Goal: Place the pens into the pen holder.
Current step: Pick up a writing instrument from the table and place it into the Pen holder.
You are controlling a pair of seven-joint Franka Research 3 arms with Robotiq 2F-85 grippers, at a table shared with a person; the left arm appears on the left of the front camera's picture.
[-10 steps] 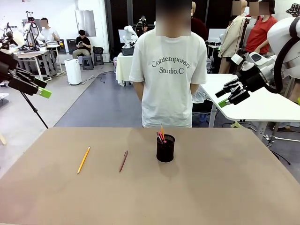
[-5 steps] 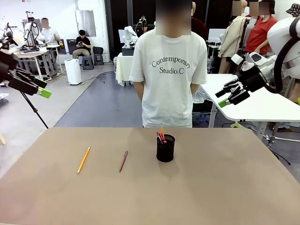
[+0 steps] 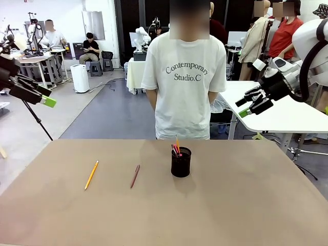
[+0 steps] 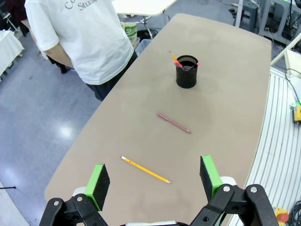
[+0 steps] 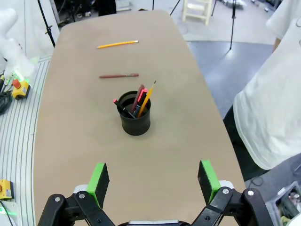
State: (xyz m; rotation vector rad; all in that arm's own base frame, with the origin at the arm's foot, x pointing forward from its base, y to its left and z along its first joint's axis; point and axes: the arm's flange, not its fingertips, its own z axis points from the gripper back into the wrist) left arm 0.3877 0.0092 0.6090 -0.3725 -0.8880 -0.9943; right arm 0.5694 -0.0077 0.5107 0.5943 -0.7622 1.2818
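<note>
Tan bench [image 3: 246,205], person standing at its far edge. Pen holder [image 3: 180,163] sits mid-bench with several pens [image 3: 177,147] standing inside. Two more lie flat on the robot's left of it — reddish-brown pen [image 3: 135,176] nearer, yellow pencil [image 3: 91,175] beyond, long axes roughly near-to-far. Left jaws are closer to these, raised well above; both sets gape wide, holding nothing.

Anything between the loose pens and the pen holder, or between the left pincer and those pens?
The reddish-brown pen lies on bare tabletop left of the pen holder, nothing between. The yellow pen lies farther left, so only the reddish-brown one sits between it and the holder. The open left pincer has clear air to both.
</note>
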